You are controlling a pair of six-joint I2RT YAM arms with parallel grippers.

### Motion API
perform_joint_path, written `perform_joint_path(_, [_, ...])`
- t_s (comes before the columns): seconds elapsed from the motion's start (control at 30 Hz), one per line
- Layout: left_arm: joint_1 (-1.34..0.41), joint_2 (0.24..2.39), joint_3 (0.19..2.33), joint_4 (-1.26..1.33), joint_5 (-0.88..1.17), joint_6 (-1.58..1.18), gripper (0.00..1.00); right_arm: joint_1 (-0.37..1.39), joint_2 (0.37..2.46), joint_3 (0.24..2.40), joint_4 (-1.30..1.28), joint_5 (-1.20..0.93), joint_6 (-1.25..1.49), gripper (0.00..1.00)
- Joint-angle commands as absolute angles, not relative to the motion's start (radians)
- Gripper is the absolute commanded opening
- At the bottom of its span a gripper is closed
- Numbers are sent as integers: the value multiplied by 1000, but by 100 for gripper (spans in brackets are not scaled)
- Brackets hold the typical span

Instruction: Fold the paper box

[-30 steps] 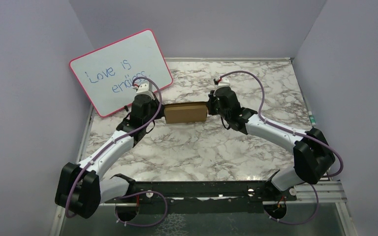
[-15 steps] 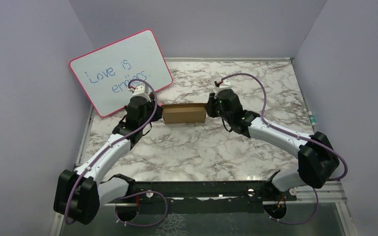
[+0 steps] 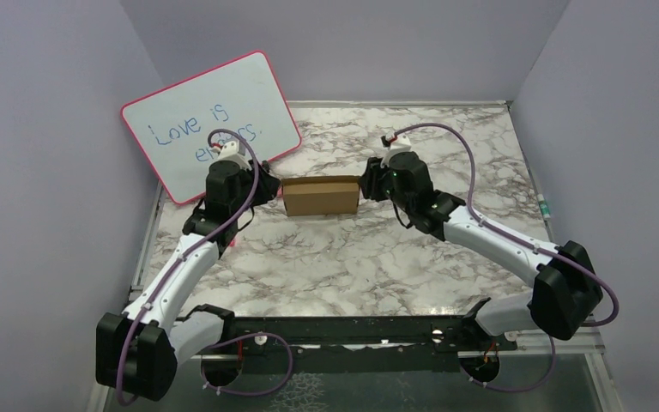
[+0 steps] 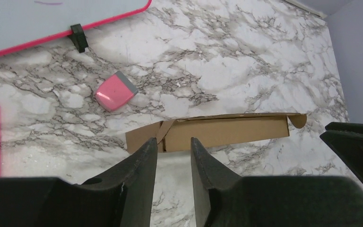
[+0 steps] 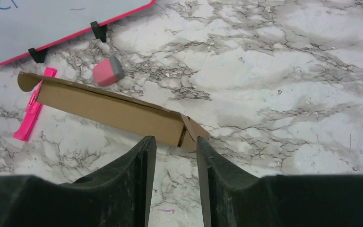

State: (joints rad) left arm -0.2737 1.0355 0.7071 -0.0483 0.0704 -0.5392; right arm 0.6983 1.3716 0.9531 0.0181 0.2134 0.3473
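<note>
While you look down from the top camera, you see the paper box lying on the marble table directly between your two grippers. Its long side runs from one to the other. Your left gripper is just off the box's left end. Your right gripper sits at its right end, so close that you cannot tell from above whether it touches.

On your left wrist camera, the left gripper has its jaws parted only narrowly, with nothing clamped between them. The box lies just ahead of the fingertips, its walls standing up, with a loose flap at the near end and a rounded tab at the far end. Beyond that far end you can see the dark fingers of the other arm.

On your right wrist camera, the right gripper shows the same narrow gap and holds nothing. The box begins just ahead of its tips and stretches away to the left, with an end flap sticking out at the near corner.

Past the box from either gripper, a pink eraser with a grey side lies apart from it. Farther on, the pink-framed whiteboard stands tilted on black clips. A flat pink strip lies beside the box's far end as your right wrist sees it.
</note>
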Motion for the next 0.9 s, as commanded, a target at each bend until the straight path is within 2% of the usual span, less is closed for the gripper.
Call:
perform_joint_path(0.0, [-254,1079,831,-110,117,-453,34,671,1384,1019,3,164,289,41])
perform_joint_path(0.57, [-241,1263,1026,-330,247,-218,33,634,1507,1098,-66,29,207,30])
perform_joint_path(0.87, [-239,1340,1086,-391,278,-172,31,634,1524,1117,-72,25,208,18])
